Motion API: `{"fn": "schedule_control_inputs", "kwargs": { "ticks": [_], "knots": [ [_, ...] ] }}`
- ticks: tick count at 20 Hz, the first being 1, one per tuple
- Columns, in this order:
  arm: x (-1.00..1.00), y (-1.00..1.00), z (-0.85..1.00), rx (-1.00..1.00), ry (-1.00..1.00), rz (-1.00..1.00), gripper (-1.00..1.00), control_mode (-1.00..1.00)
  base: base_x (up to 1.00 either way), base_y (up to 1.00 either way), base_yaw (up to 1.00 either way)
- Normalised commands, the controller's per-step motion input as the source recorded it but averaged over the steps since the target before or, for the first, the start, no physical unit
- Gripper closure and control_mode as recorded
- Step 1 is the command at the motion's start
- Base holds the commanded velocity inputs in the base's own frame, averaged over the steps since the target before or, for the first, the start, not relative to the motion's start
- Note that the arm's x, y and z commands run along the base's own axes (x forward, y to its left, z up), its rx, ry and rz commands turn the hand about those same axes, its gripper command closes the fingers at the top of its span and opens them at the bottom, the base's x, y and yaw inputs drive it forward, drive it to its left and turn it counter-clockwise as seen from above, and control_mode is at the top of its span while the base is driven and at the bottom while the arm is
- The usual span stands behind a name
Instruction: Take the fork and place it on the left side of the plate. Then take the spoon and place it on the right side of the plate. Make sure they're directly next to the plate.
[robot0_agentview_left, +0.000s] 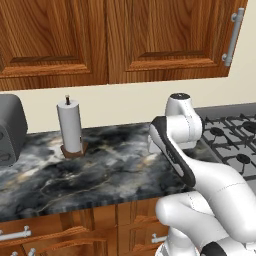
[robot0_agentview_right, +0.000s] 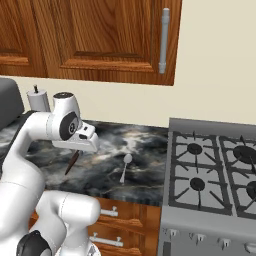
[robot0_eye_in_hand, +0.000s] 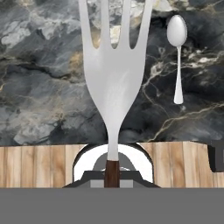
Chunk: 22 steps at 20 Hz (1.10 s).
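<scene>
My gripper (robot0_agentview_right: 78, 149) is shut on the fork (robot0_eye_in_hand: 113, 78) and holds it above the dark marble counter (robot0_agentview_right: 140, 145). In the hand view the fork's silver tines point up the picture, and its dark brown handle (robot0_eye_in_hand: 112, 173) sits between my fingers. From the right base view the dark handle (robot0_agentview_right: 72, 162) slants down below the hand. The all-silver spoon (robot0_eye_in_hand: 177, 52) lies flat on the counter, to the right of the fork; the right base view shows the spoon (robot0_agentview_right: 125, 167) near the counter's front edge. The plate is out of view.
A paper towel roll (robot0_agentview_left: 70, 125) stands at the back of the counter, with a grey appliance (robot0_agentview_left: 10, 130) to its left. A gas stove (robot0_agentview_right: 215, 170) adjoins the counter on the right. Wooden cabinets (robot0_agentview_left: 100, 35) hang overhead, and drawers (robot0_agentview_right: 115, 220) sit below.
</scene>
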Motion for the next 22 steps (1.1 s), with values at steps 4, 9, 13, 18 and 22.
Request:
{"fn": "schedule_control_inputs", "kwargs": {
  "ticks": [4, 9, 13, 18, 22],
  "knots": [
    [0.00, 0.00, 0.00, 0.00, 0.00, 0.00, 1.00, 1.00, 0.00, 0.00, 0.00],
    [0.00, 0.00, 0.00, 0.00, 0.00, 0.00, 1.00, 1.00, 0.00, 0.00, 0.00],
    [0.00, 0.00, 0.00, 0.00, 0.00, 0.00, 1.00, 1.00, -0.74, 0.08, 0.01],
    [0.00, 0.00, 0.00, 0.00, 0.00, 0.00, 1.00, 1.00, -0.99, 0.42, 0.43],
    [0.00, 0.00, 0.00, 0.00, 0.00, 0.00, 1.00, 1.00, -0.48, 0.58, 0.82]
  ]
}}
